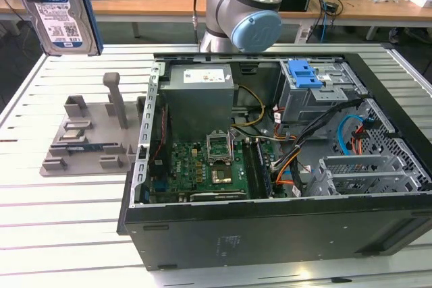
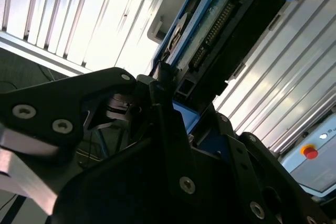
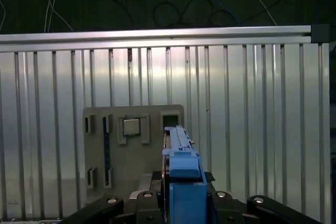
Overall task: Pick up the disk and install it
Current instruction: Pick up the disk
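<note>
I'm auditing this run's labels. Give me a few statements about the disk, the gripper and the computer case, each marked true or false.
1. The gripper is shut on the disk. True.
2. The disk sits in the drive bay. False: it is held up in the air, outside the computer case.
3. The case lies open, its circuit board showing. True.
4. The latch on the drive bay is red. False: it is blue.
5. A grey tray lies at the exterior view's left of the case. True.
</note>
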`<state>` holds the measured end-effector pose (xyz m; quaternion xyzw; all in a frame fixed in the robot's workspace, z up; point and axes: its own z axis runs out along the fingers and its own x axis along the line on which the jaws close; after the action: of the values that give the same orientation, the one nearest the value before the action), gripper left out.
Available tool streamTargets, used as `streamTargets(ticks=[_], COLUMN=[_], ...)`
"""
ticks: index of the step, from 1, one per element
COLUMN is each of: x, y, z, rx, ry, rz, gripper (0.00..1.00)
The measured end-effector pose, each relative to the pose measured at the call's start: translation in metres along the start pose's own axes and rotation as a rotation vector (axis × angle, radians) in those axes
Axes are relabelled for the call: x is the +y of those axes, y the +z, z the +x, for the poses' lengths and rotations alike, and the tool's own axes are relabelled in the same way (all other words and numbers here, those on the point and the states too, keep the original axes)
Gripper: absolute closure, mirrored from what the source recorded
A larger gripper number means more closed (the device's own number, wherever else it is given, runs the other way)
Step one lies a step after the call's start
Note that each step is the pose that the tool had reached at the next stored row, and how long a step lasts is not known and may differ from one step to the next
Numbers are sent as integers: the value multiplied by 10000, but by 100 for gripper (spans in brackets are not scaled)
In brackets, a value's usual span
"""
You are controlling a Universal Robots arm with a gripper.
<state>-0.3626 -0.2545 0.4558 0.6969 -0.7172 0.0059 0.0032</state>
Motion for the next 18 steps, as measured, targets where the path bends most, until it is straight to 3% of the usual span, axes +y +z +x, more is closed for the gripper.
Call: streamTargets(ticks=[11,18], x=[-2,-1], y=[-359,-397], z=[1,1], rx=[0,0], ry=[0,0], rz=[-2,-1], gripper=[63,63])
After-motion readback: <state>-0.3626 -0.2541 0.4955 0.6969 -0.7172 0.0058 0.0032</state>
